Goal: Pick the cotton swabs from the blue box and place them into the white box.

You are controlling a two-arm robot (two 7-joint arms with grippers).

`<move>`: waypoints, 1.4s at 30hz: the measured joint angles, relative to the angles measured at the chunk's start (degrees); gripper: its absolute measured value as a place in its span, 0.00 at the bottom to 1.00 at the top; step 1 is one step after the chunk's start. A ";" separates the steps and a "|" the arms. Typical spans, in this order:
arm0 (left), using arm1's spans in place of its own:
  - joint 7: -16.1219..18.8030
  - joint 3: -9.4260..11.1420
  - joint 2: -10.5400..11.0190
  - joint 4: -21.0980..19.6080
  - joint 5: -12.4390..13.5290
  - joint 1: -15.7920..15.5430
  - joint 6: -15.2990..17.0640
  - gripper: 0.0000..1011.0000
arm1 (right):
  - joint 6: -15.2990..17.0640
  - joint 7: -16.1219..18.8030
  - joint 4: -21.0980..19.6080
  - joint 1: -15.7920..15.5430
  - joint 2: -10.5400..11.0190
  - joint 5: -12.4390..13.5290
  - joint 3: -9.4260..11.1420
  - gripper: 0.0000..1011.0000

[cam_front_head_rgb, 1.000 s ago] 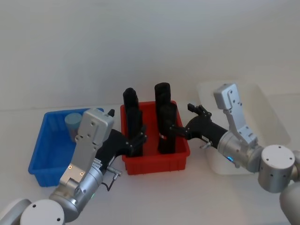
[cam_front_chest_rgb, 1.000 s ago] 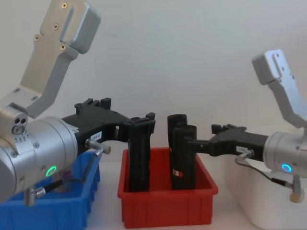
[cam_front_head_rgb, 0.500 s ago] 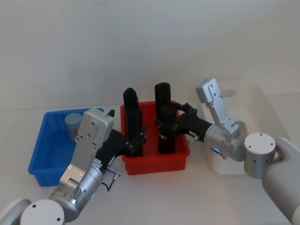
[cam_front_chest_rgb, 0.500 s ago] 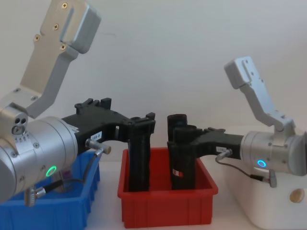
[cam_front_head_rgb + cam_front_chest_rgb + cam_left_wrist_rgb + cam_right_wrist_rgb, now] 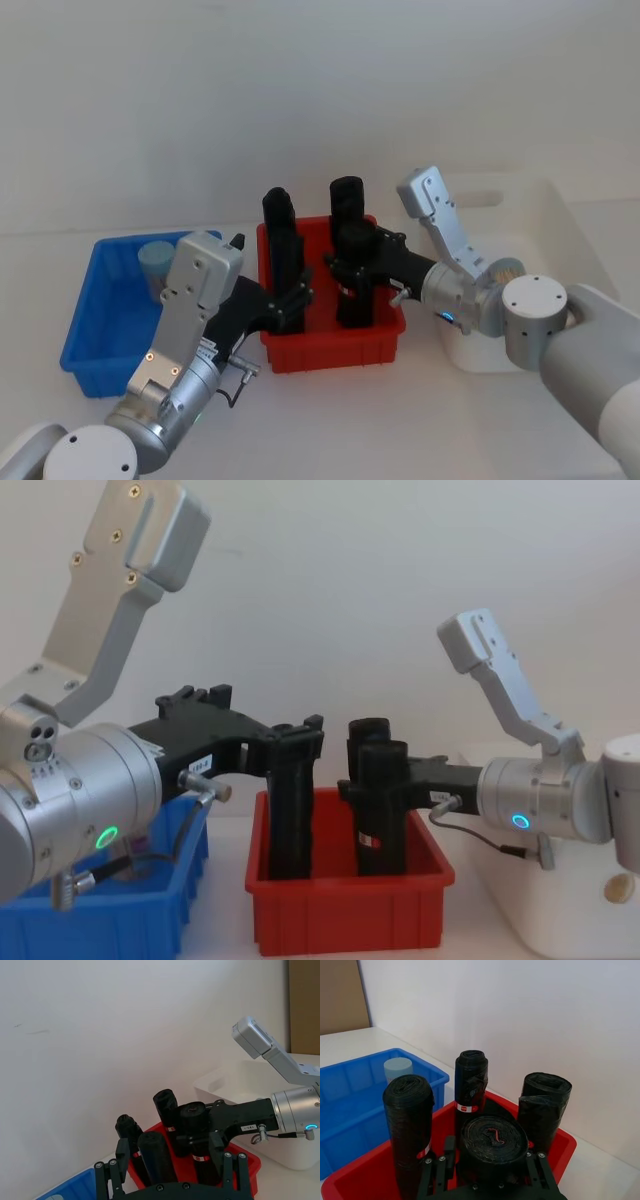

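swab tub [image 5: 156, 260] half hidden behind left arm [image 5: 190, 320]

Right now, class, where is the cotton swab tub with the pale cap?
In the head view, the cotton swab tub stands in the far corner of the blue box, on the robot's left, beside the red bin of black rolls.

Bright blue box [image 5: 85, 330], red bin [image 5: 335, 345], black rolls [image 5: 355, 275], pale blue-grey swab cap [image 5: 156, 258], white box [image 5: 585, 235]

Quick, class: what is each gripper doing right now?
Left gripper: by a front black roll in the red bin; grip cannot be told.
Right gripper: around another black roll; closure cannot be told.
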 joint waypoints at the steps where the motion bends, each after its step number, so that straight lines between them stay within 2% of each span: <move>1: 0.00 0.00 0.00 0.00 0.00 0.00 0.00 0.99 | -0.43 0.06 1.20 0.64 -0.23 -0.01 0.00 0.67; 6: 0.00 0.00 0.00 0.00 0.00 0.00 0.00 0.99 | -1.99 0.32 4.18 2.12 -0.77 0.01 0.17 0.54; 12: 0.00 0.00 0.00 0.00 0.00 0.00 0.00 0.99 | -3.70 0.69 6.14 3.22 -1.07 0.42 0.82 0.49; 17: 0.00 0.00 0.00 0.00 0.00 0.00 0.00 0.99 | -4.72 0.97 5.90 3.41 -1.03 0.94 1.55 0.47; 20: 0.00 0.00 0.00 0.00 0.00 0.00 0.00 0.99 | -4.75 1.05 3.50 2.60 -0.74 1.34 2.10 0.46; 22: 0.00 0.00 0.00 0.00 0.00 0.00 0.00 0.99 | -4.00 1.05 0.64 1.37 -0.33 1.64 2.41 0.45; 23: 0.00 0.00 0.00 0.00 0.00 0.00 0.00 0.99 | -2.97 0.98 -2.92 -0.18 0.17 1.88 2.70 0.44; 24: 0.00 0.00 0.00 0.00 0.00 0.00 0.00 0.99 | -2.43 0.91 -4.03 -0.66 0.33 2.03 2.79 0.44; 25: 0.00 0.00 0.00 0.00 0.00 0.00 0.00 0.99 | -1.11 0.63 -8.13 -2.45 0.92 2.38 3.07 0.44; 27: 0.00 0.00 0.00 0.00 0.00 0.00 0.00 0.99 | -0.01 0.32 -11.40 -3.89 1.40 2.70 3.31 0.44; 30: 0.00 0.00 0.00 0.00 0.00 0.00 0.00 0.99 | 2.68 -0.81 -19.98 -7.55 2.62 3.53 3.99 0.44; 33: 0.00 0.00 0.00 0.00 0.00 0.00 0.00 0.99 | 4.06 -1.63 -24.25 -9.61 3.38 3.98 4.41 0.44; 38: 0.00 0.00 0.00 0.00 0.00 0.00 0.00 0.99 | 6.97 -3.89 -34.00 -13.65 4.83 5.04 5.23 0.44; 41: 0.00 0.00 0.00 0.00 0.00 0.00 0.00 0.99 | 8.16 -5.12 -37.26 -15.31 5.48 5.45 5.60 0.44; 42: 0.00 0.00 0.00 0.00 0.00 0.00 0.00 0.99 | 8.86 -6.01 -39.59 -16.24 5.83 5.68 5.83 0.44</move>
